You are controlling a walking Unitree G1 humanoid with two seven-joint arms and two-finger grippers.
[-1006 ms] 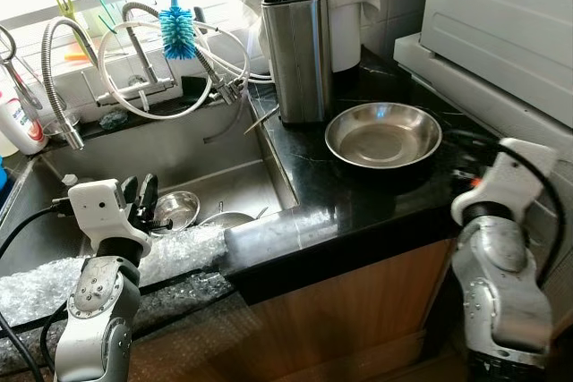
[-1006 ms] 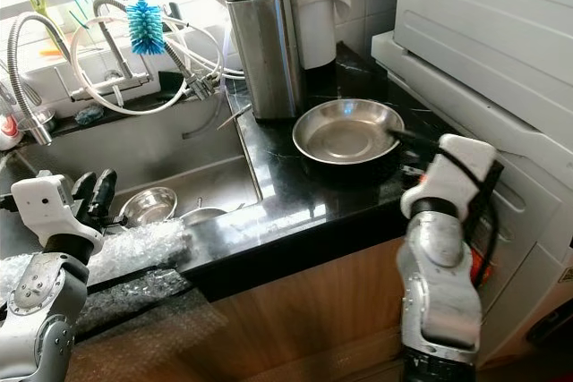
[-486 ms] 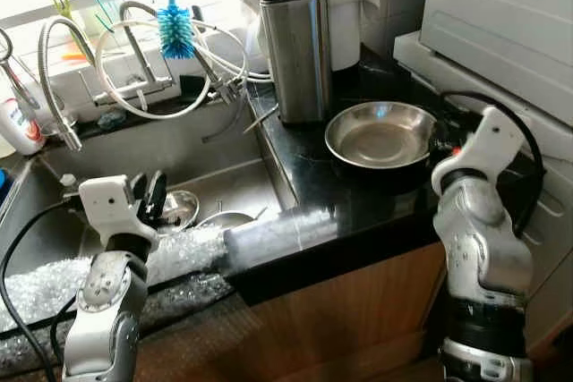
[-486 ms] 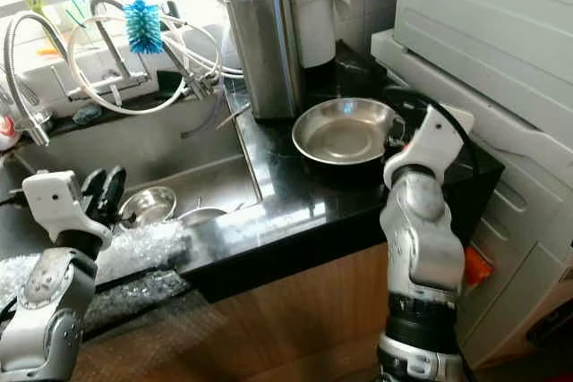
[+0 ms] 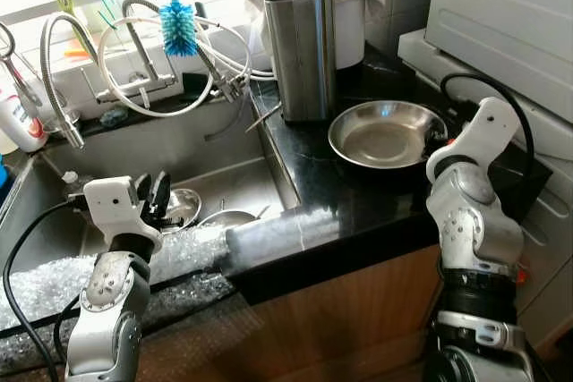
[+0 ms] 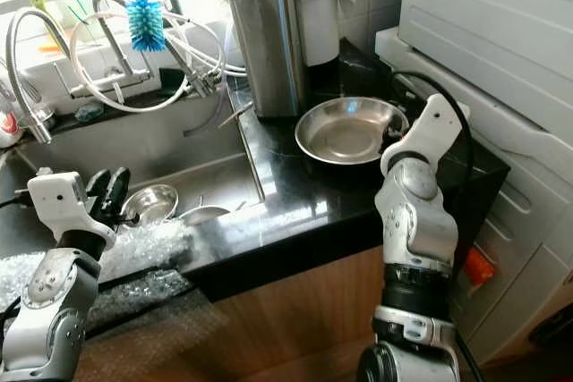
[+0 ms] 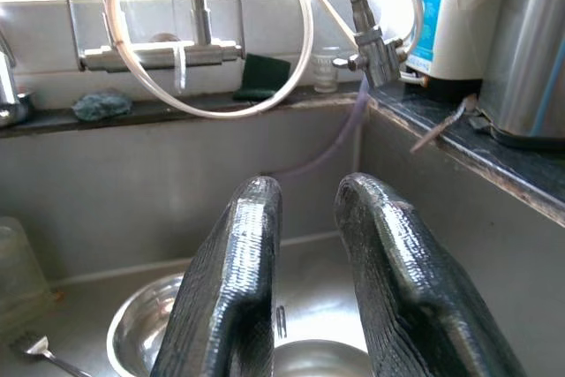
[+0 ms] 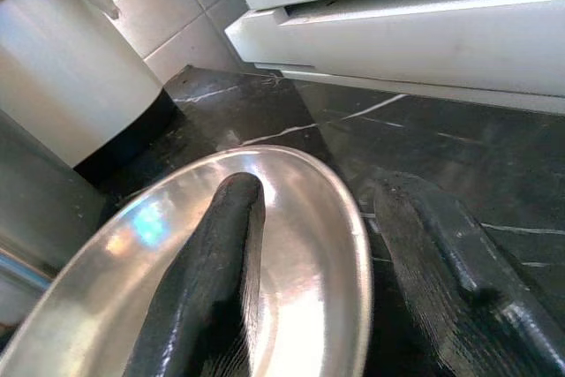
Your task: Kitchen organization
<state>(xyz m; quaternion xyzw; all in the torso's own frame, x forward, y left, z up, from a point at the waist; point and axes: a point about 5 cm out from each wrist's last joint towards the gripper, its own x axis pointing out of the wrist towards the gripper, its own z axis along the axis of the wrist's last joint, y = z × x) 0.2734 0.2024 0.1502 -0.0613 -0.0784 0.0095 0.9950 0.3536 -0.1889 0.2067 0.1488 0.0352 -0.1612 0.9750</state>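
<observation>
The right gripper [image 8: 309,280], fingers spread, straddles the rim of an empty steel bowl [image 5: 387,133] on the black counter [image 5: 358,199] beside a knife block [image 5: 302,38] holding dark-handled knives. The left gripper [image 7: 305,306], fingers slightly parted and empty, hangs over the sink [image 5: 228,176], where a small steel bowl [image 5: 182,207] lies.

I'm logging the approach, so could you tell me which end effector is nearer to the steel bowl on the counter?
The right end effector: its open fingers straddle the steel bowl rim. The left end effector is over the sink.
</observation>
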